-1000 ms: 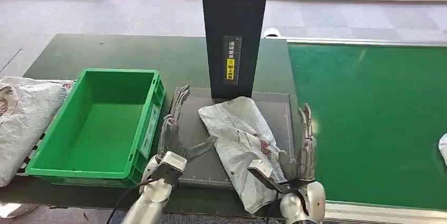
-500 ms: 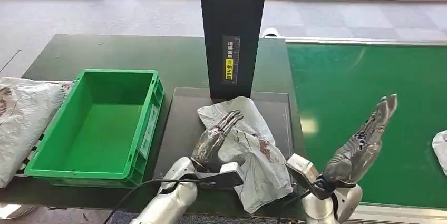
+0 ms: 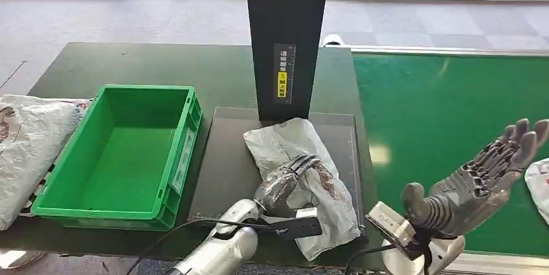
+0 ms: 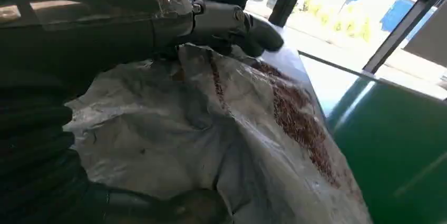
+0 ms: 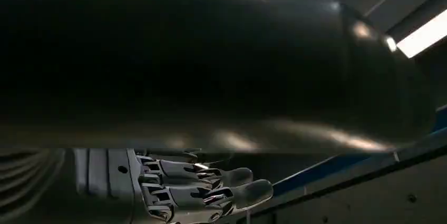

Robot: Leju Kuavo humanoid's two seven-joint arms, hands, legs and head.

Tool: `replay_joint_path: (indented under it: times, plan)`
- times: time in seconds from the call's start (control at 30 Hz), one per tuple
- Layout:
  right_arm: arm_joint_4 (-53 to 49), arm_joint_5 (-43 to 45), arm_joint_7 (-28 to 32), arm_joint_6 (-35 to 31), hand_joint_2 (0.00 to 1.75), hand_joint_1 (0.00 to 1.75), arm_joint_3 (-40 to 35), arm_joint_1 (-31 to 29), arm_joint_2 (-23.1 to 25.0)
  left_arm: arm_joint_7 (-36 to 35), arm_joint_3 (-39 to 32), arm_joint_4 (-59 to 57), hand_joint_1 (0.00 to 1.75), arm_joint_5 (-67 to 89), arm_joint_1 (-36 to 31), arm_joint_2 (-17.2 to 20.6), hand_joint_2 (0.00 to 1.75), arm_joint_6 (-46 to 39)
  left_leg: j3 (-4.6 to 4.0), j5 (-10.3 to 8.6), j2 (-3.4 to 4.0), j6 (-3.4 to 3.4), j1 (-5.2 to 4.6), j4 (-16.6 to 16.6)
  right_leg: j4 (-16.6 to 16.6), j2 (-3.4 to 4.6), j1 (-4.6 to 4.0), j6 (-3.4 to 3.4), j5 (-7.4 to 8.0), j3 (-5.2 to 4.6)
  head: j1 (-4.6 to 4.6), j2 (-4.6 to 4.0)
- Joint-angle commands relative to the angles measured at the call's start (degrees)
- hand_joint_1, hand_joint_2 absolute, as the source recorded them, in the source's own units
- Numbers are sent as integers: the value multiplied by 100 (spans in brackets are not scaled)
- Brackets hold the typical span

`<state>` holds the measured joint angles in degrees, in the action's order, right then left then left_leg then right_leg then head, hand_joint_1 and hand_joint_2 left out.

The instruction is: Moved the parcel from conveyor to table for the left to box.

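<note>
Head view: the parcel [image 3: 299, 178], a crumpled white bag with reddish-brown print, lies on the dark platform [image 3: 226, 158] at the table's [image 3: 129, 65] near edge, its lower end overhanging the platform's near edge. The left hand [image 3: 285, 181] rests on top of the parcel with fingers curled over its surface; whether they clamp it cannot be told here. The green crate [image 3: 116, 152] stands just beside the platform toward the table's left side, and a second white bag [image 3: 29, 145] lies at the table's left edge. A black upright column [image 3: 285, 35] rises at the platform's far edge. The right hand [image 3: 482, 181] is raised above the green conveyor belt [image 3: 440, 107], fingers close together and holding nothing. Left wrist view: the fingers [image 4: 226, 21] press across the parcel's [image 4: 237, 145] far side and the thumb [image 4: 174, 208] lies against its near side, but the bag is not yet gripped between them. Right wrist view: the right hand's fingers [image 5: 211, 187] are close together and slightly bent, with nothing between them.
</note>
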<state>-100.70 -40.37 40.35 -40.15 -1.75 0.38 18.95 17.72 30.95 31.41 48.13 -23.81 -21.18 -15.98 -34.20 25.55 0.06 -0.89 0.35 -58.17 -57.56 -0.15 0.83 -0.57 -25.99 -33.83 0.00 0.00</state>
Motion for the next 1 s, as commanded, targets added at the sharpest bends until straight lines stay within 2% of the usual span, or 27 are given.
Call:
replay_joint_path:
  times: [0.03, 0.2, 0.3, 0.43, 0.53, 0.67, 0.73, 0.8, 0.83, 0.87, 0.93, 0.97, 1.0]
  plan:
    - [-37, 52, -35, 15, 175, 0, -74, 261, 105, -218, 769, -812, 175, 102, -391, 118, 175, 121, 16, 0, -5, 0, 2, 14, 14, -4, -3, 6, -1, 18, -2, 0]
    - [-37, 52, -35, 15, 175, 0, -74, 261, 105, -218, 769, -812, 175, 102, -391, 118, 175, 121, 12, 1, -4, 0, 2, 9, 10, -4, -3, 4, -2, 14, -2, 0]
    - [-16, 66, -35, 15, 175, 0, -79, 254, 105, -364, 849, -876, 175, 185, -423, 118, 175, 157, 44, -3, 0, 2, 5, 41, 41, 1, -7, 12, 3, 44, -2, 0]
    - [42, 74, -35, 15, 175, 0, -55, 239, 105, -390, 844, -881, 175, 228, -422, 118, 175, 43, 19, 1, 0, 0, 3, 14, 14, 1, -4, 6, 0, 20, -2, 0]
    - [28, 72, -35, 15, 175, 0, -3, 269, 105, -297, 661, -753, 175, 179, -361, 118, 175, -414, 22, 0, -1, 0, 2, 17, 17, 1, -3, 6, 0, 22, 0, 0]
    - [-14, 63, -35, 15, 175, 0, 8, 307, 105, -255, 563, -735, 175, 158, -397, 118, 175, -504, 21, 0, 1, 0, 1, 16, 15, 3, -3, 6, 0, 19, -2, 0]
    - [-96, 48, -35, 15, 175, 0, 37, 374, 105, -34, 99, -480, 175, -29, -328, 118, 175, -1311, 21, -1, -5, 1, 2, 18, 17, -3, -4, 7, 0, 21, -2, 0]
    - [-162, 4, -35, 15, 175, 0, 64, 456, 105, 309, -596, 124, 175, -137, -289, 220, 175, -2402, 19, 0, -6, 0, 4, 15, 16, -5, -5, 6, -1, 21, -2, 0]
    - [-169, -6, -35, 15, 175, 0, 66, 479, 105, 218, -1224, 1115, 175, 378, -21, 281, 175, -2402, 16, 0, -3, 0, 5, 14, 17, -1, -7, 6, 0, 18, 0, 0]
    - [-166, -9, -35, 15, 175, 0, 59, 503, 105, 319, -1964, 2221, 175, 1014, 370, 168, 175, -2402, 5, 1, 1, -1, 3, 5, 4, 2, -4, 5, 0, 5, 0, 0]
    - [-130, 3, -35, 15, 175, 0, 45, 518, 105, 377, -2503, 3374, 175, 1510, 617, 118, 175, -2402, 11, 2, 5, -1, 5, 12, 11, 7, -6, 8, 0, 10, 0, 0]
    - [-76, 39, -35, 15, 175, 0, -8, 525, 105, 252, -2822, 4635, 175, 1866, 872, 118, 175, -2402, -2, 5, 6, 0, 4, 1, 1, 8, -5, 6, -2, -2, -2, 0]
    - [-76, 39, -35, 15, 175, 0, -8, 525, 105, 252, -2822, 4635, 175, 1866, 872, 118, 175, -2402, -16, 4, 11, 0, 1, -7, -10, 13, -2, 5, -1, -19, -2, 0]
